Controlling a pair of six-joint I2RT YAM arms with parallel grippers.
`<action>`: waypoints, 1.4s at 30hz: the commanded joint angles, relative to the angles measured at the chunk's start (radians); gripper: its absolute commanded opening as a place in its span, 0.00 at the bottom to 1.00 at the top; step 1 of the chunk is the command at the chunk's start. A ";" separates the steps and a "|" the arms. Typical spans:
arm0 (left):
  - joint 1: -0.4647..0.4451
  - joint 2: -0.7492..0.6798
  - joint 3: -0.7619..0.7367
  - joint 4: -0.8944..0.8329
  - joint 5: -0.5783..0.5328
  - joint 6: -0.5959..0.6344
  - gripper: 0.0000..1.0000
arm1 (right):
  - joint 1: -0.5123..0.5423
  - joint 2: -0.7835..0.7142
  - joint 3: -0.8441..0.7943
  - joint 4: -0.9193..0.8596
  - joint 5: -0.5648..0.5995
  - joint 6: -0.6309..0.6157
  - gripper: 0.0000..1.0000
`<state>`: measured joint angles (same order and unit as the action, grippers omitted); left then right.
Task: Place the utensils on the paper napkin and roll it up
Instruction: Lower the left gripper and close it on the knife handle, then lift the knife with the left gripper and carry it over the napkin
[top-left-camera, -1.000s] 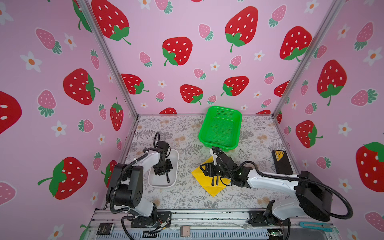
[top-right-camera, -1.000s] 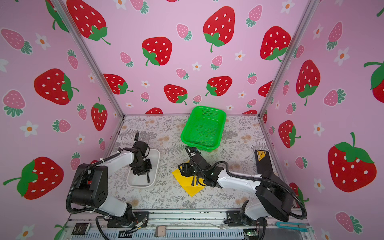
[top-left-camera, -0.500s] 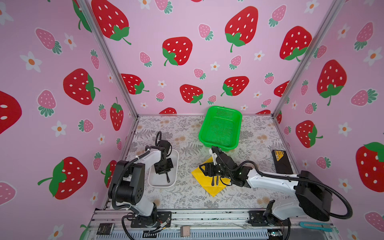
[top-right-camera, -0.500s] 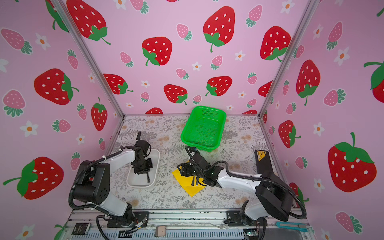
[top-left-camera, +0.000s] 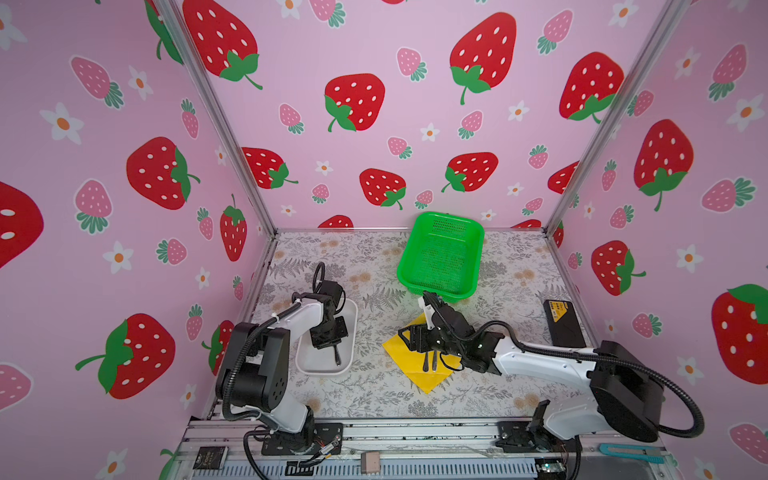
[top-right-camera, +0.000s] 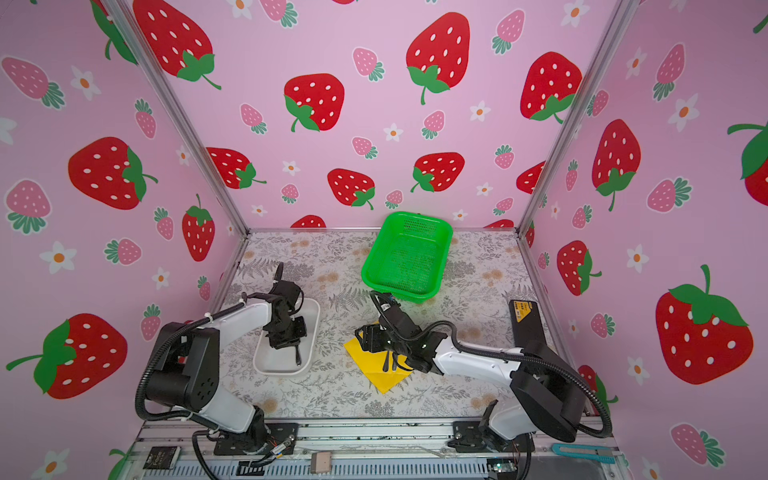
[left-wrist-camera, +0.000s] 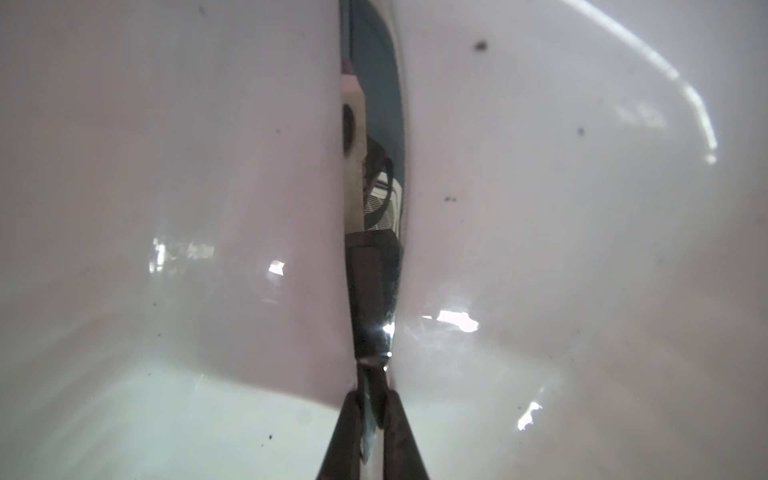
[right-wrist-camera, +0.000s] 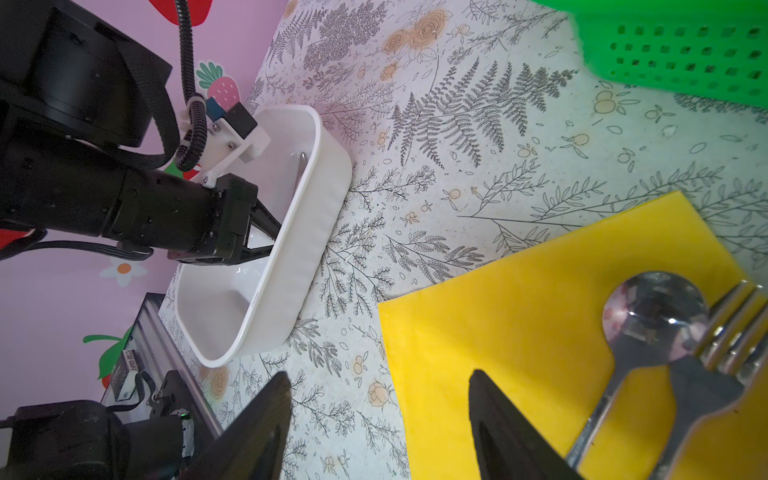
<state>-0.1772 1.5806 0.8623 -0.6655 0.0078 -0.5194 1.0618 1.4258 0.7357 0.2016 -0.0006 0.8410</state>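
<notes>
Left arm (top-left-camera: 299, 316) bends forward and down from its base so that the left gripper (top-left-camera: 330, 338) points into the white tray (top-left-camera: 354, 309) on the left of the floral table cover (top-left-camera: 374, 399). Right arm (top-left-camera: 540, 361) stretches low and nearly flat across the table toward the middle, with the right gripper (top-left-camera: 405, 334) aimed at the tray and hanging over the near-left edge of the paper napkin (top-left-camera: 419, 374). The left wrist view gives the detail the top views lack. It shows the left gripper's jaws pinched onto the slim silver part of the knife (left-wrist-camera: 374, 291), whose broad, shiny steel part runs on ahead inside the tray. In both top views only a dark-looking steel end of the knife shows, sticking out past the gripper body toward the front rail. The right wrist view shows the right gripper (right-wrist-camera: 378, 374) with jaws spread and nothing between them — one tip over the table cover, one over the yellow sheet. Beside them the spoon (right-wrist-camera: 654, 316) and fork (right-wrist-camera: 739, 328) lie side by side on the napkin, heads toward its far edge. From above, the right wrist covers those heads and the napkin's far part, leaving two dark handles in sight. In the right wrist view the tray wall hides the left gripper's tips. A green basket (top-left-camera: 440, 257) stands behind the napkin near the back wall — a black box (top-left-camera: 561, 324) lies by the right wall, well apart.
</notes>
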 joint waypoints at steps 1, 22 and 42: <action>-0.006 -0.021 -0.016 -0.028 0.011 0.001 0.07 | -0.006 -0.010 0.005 0.004 0.005 0.012 0.69; -0.008 -0.186 0.086 -0.160 -0.038 0.015 0.09 | -0.010 -0.010 0.007 0.015 -0.006 0.003 0.69; -0.065 -0.254 0.181 -0.240 -0.004 0.006 0.09 | -0.016 -0.023 -0.012 0.030 0.000 0.024 0.69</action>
<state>-0.2203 1.3331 0.9916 -0.8543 0.0017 -0.5159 1.0504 1.4254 0.7345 0.2085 -0.0086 0.8448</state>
